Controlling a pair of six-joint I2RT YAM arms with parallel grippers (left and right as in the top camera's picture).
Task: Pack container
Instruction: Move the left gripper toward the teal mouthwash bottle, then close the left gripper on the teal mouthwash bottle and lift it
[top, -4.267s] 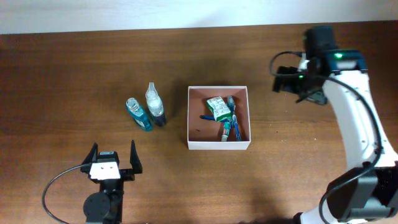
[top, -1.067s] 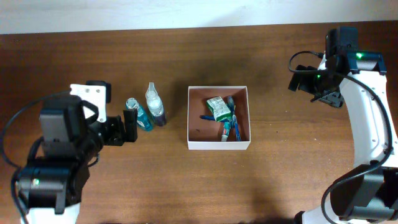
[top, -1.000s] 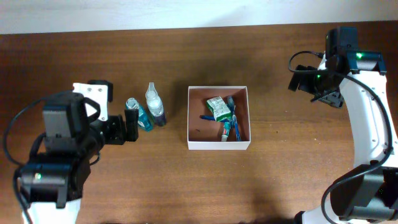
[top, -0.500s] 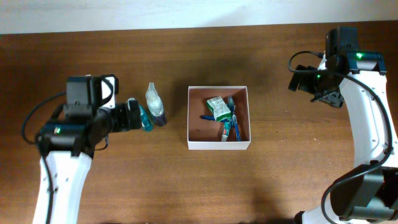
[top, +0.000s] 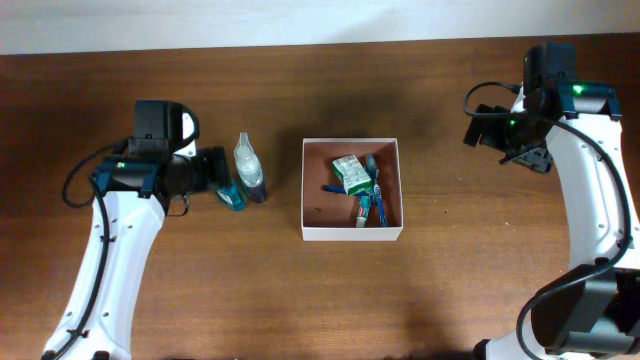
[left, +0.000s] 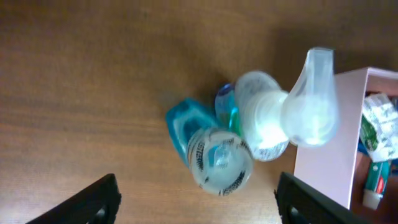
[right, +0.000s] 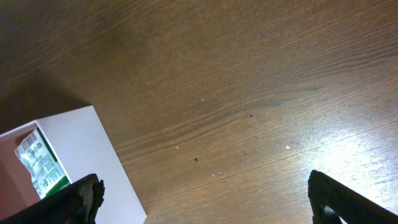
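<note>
The container (top: 351, 233) is a shallow white-walled box with a reddish-brown inside at the table's middle. It holds a green packet (top: 351, 173) and toothbrushes (top: 372, 205). It also shows in the left wrist view (left: 323, 162) and the right wrist view (right: 68, 146). A teal bottle (top: 232, 194) and a clear spray bottle (top: 248, 166) stand left of it. In the left wrist view the teal bottle (left: 214, 158) and spray bottle (left: 292, 118) lie just ahead of my left gripper (left: 196, 202). My left gripper (top: 212, 172) is open, touching neither. My right gripper (top: 487, 135) is open and empty, right of the container.
The brown wooden table (top: 320, 300) fills the view, with a pale wall strip along its far edge (top: 300, 20). My right arm's white links (top: 590, 200) run down the right side.
My left arm has risen from the front left and swung in toward the bottles, its gripper now right beside the teal bottle. The right arm moved slightly right early on, then stayed still.
</note>
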